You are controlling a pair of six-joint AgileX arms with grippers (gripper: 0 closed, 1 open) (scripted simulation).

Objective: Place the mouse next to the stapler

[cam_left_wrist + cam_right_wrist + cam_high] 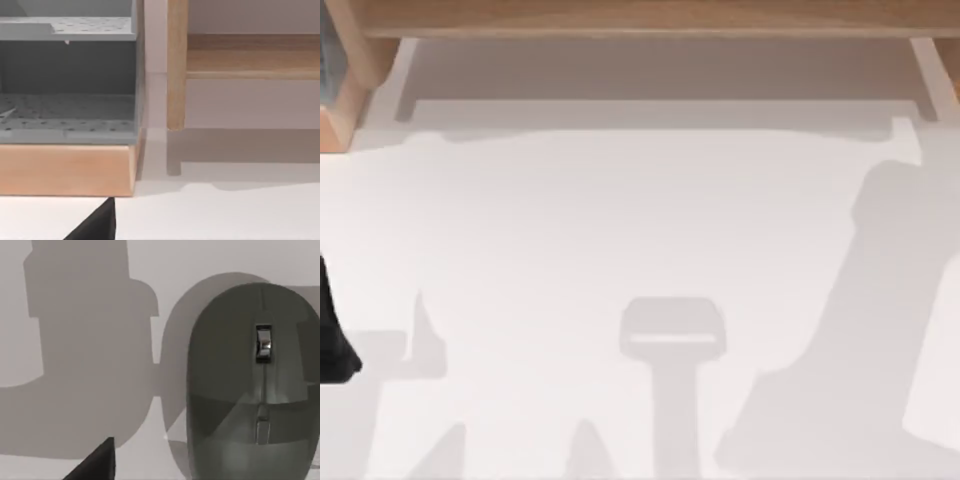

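The table (620, 230) is white and plain, with soft grey shadows of the arms across it. At its far edge runs a light wooden shelf (650, 18) on a wooden post (176, 65). Near the top view's left corner stands a grey rack (67, 75) with dotted trays, on a wooden base (65, 167). The grey mouse (252, 385) lies on the table right under the right wrist camera, its scroll wheel (263, 343) facing up. One dark tip of the left gripper (97, 222) and of the right gripper (97, 462) shows; I cannot tell whether either is apart or together.
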